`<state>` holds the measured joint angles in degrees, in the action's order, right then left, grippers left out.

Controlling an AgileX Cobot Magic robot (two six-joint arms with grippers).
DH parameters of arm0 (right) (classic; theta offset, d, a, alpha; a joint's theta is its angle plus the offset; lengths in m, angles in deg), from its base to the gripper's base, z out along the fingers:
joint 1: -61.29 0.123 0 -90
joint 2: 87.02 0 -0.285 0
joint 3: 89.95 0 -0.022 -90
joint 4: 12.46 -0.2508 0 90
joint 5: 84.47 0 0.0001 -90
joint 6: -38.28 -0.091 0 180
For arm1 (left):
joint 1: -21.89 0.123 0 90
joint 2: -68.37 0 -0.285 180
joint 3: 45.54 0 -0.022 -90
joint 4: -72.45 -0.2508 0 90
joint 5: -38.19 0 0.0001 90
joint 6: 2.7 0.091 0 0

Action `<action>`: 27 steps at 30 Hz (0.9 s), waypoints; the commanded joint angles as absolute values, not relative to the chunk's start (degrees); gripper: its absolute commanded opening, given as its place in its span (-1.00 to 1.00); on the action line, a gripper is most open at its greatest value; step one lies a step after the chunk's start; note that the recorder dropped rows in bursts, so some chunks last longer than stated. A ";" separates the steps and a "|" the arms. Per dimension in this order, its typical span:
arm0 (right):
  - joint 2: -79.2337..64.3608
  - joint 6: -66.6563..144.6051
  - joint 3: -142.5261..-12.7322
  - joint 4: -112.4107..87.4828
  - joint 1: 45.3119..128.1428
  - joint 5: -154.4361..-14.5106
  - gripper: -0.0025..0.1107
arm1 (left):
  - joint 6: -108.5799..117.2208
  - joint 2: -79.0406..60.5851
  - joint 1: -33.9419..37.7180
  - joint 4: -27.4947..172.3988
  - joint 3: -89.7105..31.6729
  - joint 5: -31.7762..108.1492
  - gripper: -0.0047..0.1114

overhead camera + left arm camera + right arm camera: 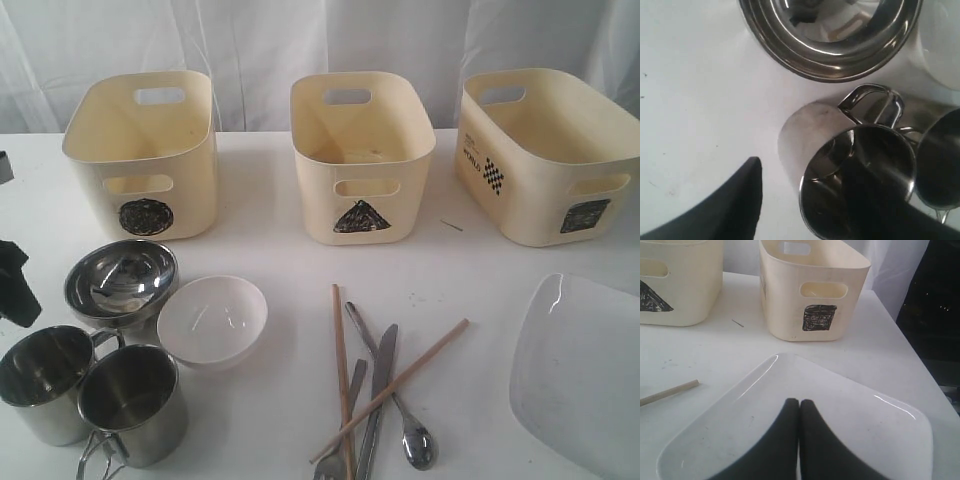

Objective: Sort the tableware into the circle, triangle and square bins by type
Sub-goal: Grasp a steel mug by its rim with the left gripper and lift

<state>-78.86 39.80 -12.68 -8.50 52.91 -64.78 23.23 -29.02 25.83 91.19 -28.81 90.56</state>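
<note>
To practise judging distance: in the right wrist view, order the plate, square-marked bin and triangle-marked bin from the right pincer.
1. Plate, directly under the pincer.
2. Square-marked bin, beyond the plate.
3. Triangle-marked bin, farther aside.

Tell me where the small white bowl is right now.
In the exterior view the white bowl sits left of centre on the table, just right of the steel bowl and nearer the camera than the circle bin.

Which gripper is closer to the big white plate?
Right. The right gripper hangs over the plate; the left gripper is across the table, by the steel mugs.
</note>
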 commanded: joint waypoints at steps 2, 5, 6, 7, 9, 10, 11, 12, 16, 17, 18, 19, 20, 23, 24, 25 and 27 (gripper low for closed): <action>-79.23 39.56 -12.73 -8.18 52.70 -64.92 -0.96 | 37.12 -33.08 25.82 93.48 -28.96 90.69 0.01; -79.23 39.56 -12.73 -8.18 52.70 -64.92 -0.96 | 40.84 -35.31 25.82 95.04 -28.96 90.56 0.01; -79.23 39.56 -12.73 -8.18 52.70 -64.92 -0.96 | 41.27 -35.94 25.82 95.90 -28.96 90.55 0.01; -79.23 39.56 -12.73 -8.18 52.70 -64.92 -0.96 | 41.40 -36.72 25.82 96.88 -28.96 90.43 0.01; -79.23 39.56 -12.73 -8.18 52.70 -64.92 -0.96 | 41.86 -38.24 25.82 98.79 -28.96 90.43 0.01; -79.23 39.56 -12.73 -8.18 52.70 -64.92 -0.96 | 42.52 -39.08 25.82 99.86 -28.96 90.43 0.01; -79.23 39.56 -12.73 -8.18 52.70 -64.92 -0.96 | 42.95 -39.93 25.82 100.83 -28.96 90.43 0.01; -79.23 39.56 -12.73 -8.18 52.70 -64.92 -0.96 | 43.59 -40.57 25.82 101.45 -28.96 90.43 0.01; -79.23 39.56 -12.73 -8.18 52.70 -64.92 -0.96 | 45.25 -43.73 25.82 102.17 -28.96 89.73 0.01; -79.23 39.56 -12.73 -8.18 52.70 -64.92 -0.96 | 46.25 -44.35 25.82 102.07 -28.96 89.61 0.00; -79.23 39.56 -12.73 -8.18 52.70 -64.92 -0.96 | 46.99 -44.90 25.82 101.93 -28.96 89.60 0.00; -79.23 39.56 -12.73 -8.18 52.70 -64.92 -0.96 | 47.22 -45.20 25.82 101.63 -28.96 89.52 -0.02; -79.23 39.56 -12.73 -8.18 52.70 -64.92 -0.96 | 47.22 -45.35 25.82 101.32 -28.96 89.37 -0.08; -79.23 39.56 -12.73 -8.18 52.70 -64.92 -0.96 | 46.41 -45.45 25.82 97.28 -28.96 89.64 -0.57; -79.23 39.56 -12.73 -8.18 52.70 -64.92 -0.96 | 45.79 -45.45 25.82 96.28 -28.96 90.13 -0.68; -79.23 39.56 -12.73 -8.18 52.70 -64.92 -0.96 | 44.80 -45.45 25.82 93.75 -28.96 91.02 -0.92; -79.23 39.56 -12.73 -8.18 52.70 -64.92 -0.96 | 43.11 -45.35 25.82 90.52 -28.99 94.03 -0.92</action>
<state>-78.86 39.80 -12.68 -8.50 52.91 -64.78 45.00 -45.53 25.83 94.05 -28.85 90.07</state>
